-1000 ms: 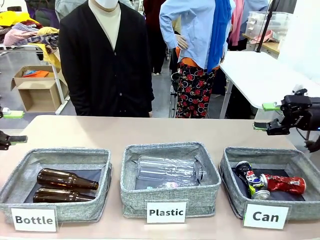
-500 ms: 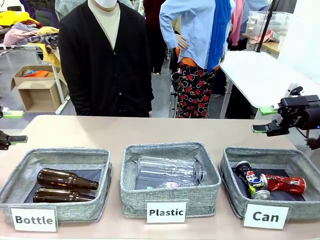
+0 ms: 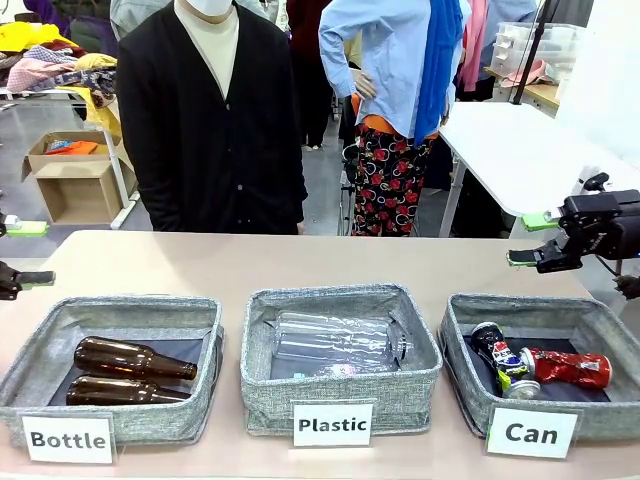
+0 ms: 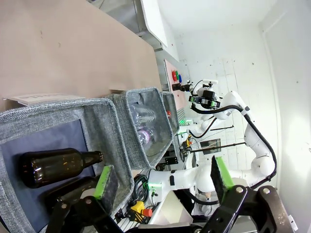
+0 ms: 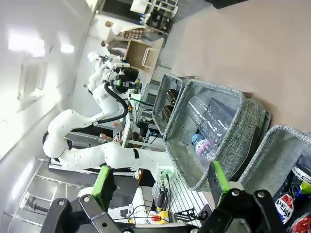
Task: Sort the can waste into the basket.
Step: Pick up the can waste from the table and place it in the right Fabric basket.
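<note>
You see three grey baskets in a row along the bottom of the front view, signed Bottle, Plastic and Can. Both cans already lie in the Can basket (image 3: 460, 345) at lower right — the black-and-blue Pepsi can (image 3: 497, 358) on the left, touching the red can (image 3: 570, 368) beside it.

The right gripper (image 3: 537, 238) hovers at the right edge, above and behind that basket, jaws wide and empty. Over the last second it has held still — that reads as a rest after the drop, so the sorting looks done.

The left gripper (image 3: 25, 253) sits at the far left edge, unmoved, also wide open with nothing in it.

Two brown bottles (image 3: 130, 372) rest in the Bottle basket (image 3: 30, 375), a clear plastic bottle (image 3: 335, 340) in the Plastic basket (image 3: 340, 385). No cans remain on the table (image 3: 300, 262). A person in a dark cardigan (image 3: 210, 120) stands behind it at upper left.
</note>
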Controlling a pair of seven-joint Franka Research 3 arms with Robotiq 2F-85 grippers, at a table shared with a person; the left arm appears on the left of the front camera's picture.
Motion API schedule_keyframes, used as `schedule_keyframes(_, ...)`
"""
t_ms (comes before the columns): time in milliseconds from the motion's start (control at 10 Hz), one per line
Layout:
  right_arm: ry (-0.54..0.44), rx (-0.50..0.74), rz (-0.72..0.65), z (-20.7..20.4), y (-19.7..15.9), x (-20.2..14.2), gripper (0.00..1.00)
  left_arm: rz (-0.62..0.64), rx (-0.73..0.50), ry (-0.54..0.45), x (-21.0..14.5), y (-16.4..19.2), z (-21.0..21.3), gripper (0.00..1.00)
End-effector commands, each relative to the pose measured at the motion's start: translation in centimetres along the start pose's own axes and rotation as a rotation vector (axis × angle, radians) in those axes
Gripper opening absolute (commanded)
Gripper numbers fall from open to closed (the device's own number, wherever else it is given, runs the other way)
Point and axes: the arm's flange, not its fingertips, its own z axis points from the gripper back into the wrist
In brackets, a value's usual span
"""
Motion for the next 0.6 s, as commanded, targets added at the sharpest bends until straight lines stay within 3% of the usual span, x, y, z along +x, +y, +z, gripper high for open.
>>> schedule_keyframes(0, -0.003, -0.008, 0.016, -0.01, 0.11, -0.02, 1.0, 0.008, -0.008, -0.012, -0.14, -0.31, -0.02, 1.0)
schedule_keyframes(500, -0.003, -0.008, 0.016, -0.01, 0.11, -0.02, 1.0, 0.008, -0.008, -0.012, -0.14, -0.31, -0.02, 1.0)
